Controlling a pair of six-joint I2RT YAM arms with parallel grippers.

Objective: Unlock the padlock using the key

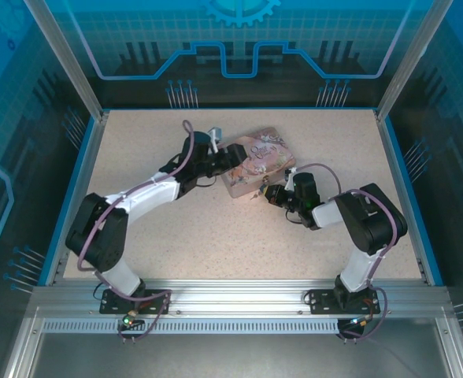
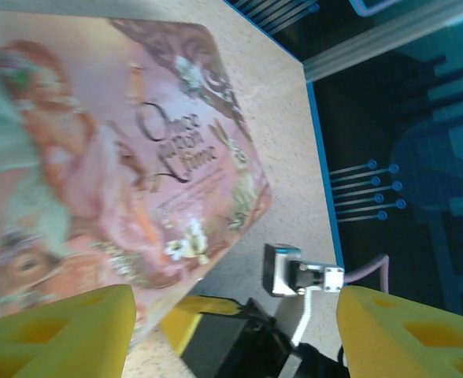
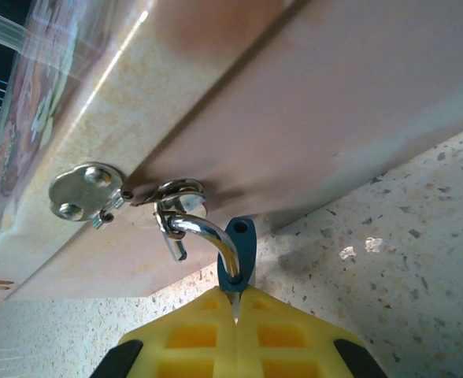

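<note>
We see open table (image 1: 216, 236) around the tin (image 1: 263, 157), left gripper (image 2: 231, 331) gaping by it, right gripper (image 3: 235, 303) clamped on the blue padlock (image 3: 243, 260).

Table (image 1: 216, 244): flat beige top with dark speckles, blue rim along left, far and right edge. Pink illustrated tin (image 1: 257, 161) lies directly on it, lid up, near middle, little toward far side, turned askew to table edges.
</note>
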